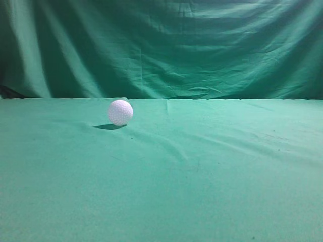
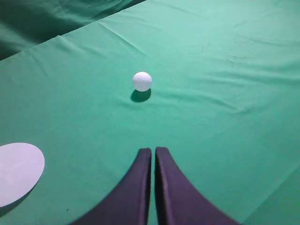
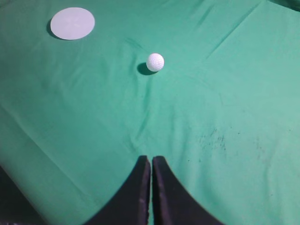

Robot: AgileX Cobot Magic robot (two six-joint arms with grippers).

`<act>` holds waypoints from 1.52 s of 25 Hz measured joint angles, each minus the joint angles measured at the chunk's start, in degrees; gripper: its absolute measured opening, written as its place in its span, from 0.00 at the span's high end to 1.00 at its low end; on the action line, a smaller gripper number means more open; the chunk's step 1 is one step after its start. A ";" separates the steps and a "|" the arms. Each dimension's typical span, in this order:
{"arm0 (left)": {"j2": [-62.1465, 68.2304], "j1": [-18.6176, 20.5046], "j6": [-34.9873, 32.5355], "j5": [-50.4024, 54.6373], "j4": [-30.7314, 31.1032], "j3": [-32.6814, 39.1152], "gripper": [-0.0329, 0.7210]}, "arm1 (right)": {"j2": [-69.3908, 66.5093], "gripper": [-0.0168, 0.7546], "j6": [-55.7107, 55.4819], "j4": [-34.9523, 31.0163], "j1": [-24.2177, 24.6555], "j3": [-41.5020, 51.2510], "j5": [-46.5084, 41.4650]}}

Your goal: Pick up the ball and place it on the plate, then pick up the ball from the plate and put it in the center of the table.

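Observation:
The small white dimpled ball [image 1: 120, 112] rests on the green cloth table [image 1: 202, 176], left of centre in the exterior view. It also shows in the left wrist view [image 2: 142, 81] and the right wrist view [image 3: 155, 62]. The flat pale round plate [image 3: 72, 23] lies on the table apart from the ball; its edge shows in the left wrist view [image 2: 18, 171]. My left gripper [image 2: 153, 150] is shut and empty, well short of the ball. My right gripper [image 3: 151, 158] is shut and empty, also far from the ball. Neither gripper shows in the exterior view.
A folded green curtain [image 1: 161, 45] hangs behind the table. The table's edge and dark floor show at the lower left of the right wrist view [image 3: 11, 197]. Faint dark specks mark the cloth [image 3: 215, 138].

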State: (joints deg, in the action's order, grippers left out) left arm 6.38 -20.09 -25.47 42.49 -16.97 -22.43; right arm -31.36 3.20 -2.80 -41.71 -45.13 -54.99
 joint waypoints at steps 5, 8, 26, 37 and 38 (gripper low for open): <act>0.00 0.00 0.00 -3.26 0.00 0.59 0.96 | 4.04 0.98 0.00 -2.08 0.00 11.85 10.23; 0.00 0.00 0.00 -7.73 0.00 3.08 0.96 | 4.54 0.98 0.00 -3.62 0.00 17.59 15.91; 0.00 0.00 0.00 -11.00 0.00 9.41 0.96 | 4.54 0.98 -0.02 -9.24 0.00 24.06 24.48; 0.00 0.00 0.11 -11.00 0.00 9.41 0.96 | 7.08 0.98 -0.02 -3.77 1.57 25.88 30.29; 0.00 0.00 0.11 -11.00 0.00 9.41 0.96 | 8.00 0.98 -0.02 -3.31 3.01 26.54 31.25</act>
State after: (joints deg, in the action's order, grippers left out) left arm 6.38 -20.09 -25.36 31.49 -16.97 -13.02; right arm -23.36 3.18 -6.11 -38.70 -18.59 -23.74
